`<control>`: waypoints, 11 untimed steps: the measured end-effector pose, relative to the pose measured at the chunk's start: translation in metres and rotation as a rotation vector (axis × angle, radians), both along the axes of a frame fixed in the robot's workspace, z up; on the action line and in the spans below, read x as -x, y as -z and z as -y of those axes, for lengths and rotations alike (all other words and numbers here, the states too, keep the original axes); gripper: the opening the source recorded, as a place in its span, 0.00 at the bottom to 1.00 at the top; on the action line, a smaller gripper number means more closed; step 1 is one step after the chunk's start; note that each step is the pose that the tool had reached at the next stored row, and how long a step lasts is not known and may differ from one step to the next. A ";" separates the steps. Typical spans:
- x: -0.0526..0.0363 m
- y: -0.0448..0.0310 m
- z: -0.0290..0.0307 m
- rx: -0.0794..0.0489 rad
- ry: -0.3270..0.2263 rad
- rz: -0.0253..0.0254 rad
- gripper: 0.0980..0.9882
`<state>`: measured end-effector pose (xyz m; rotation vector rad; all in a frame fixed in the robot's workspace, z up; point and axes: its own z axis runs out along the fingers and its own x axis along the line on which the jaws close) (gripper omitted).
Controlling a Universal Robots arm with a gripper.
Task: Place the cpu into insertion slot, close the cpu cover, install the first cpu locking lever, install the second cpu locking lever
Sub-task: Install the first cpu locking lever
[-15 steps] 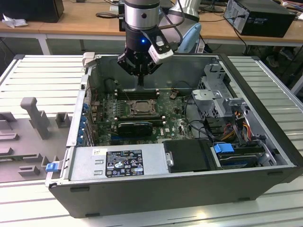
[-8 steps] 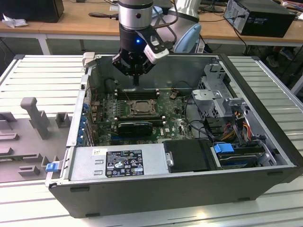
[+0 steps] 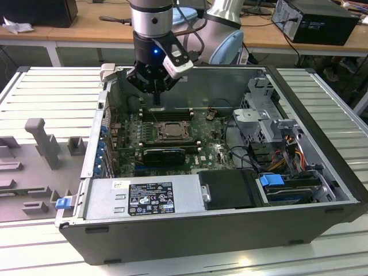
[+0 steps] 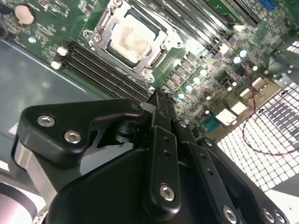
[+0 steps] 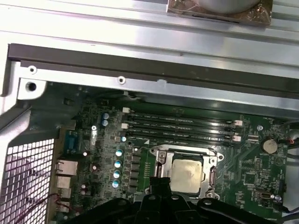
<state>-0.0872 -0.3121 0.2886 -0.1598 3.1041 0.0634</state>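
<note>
The cpu [image 3: 171,131] [image 4: 133,36] [image 5: 187,173] lies flat in the insertion slot [image 3: 156,137] on the green board, its pale silver top showing. The cpu cover [image 4: 100,32] [image 5: 162,159] lies down around it as a metal frame, with the chip seen through its window. My gripper [image 3: 158,99] [image 4: 159,99] [image 5: 161,183] hangs above the board just behind the socket, over the memory slots. Its black fingers are pressed together and hold nothing. How the locking levers sit I cannot tell.
Long memory slots [image 5: 180,126] run beside the socket. A black card [image 3: 164,154] sits in front of it, then the power supply [image 3: 144,195]. Drive cage and cables [image 3: 261,118] fill the exterior view's right. The case walls [image 3: 190,86] ring the board; grey fixtures [image 3: 43,141] stand outside.
</note>
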 end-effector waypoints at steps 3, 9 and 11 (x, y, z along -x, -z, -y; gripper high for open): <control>0.0108 0.0044 -0.0002 0.000 0.010 0.0002 0.01; 0.0267 0.0187 -0.0002 0.000 0.018 0.0001 0.01; 0.0297 0.0201 -0.0002 0.000 0.017 -0.0004 0.01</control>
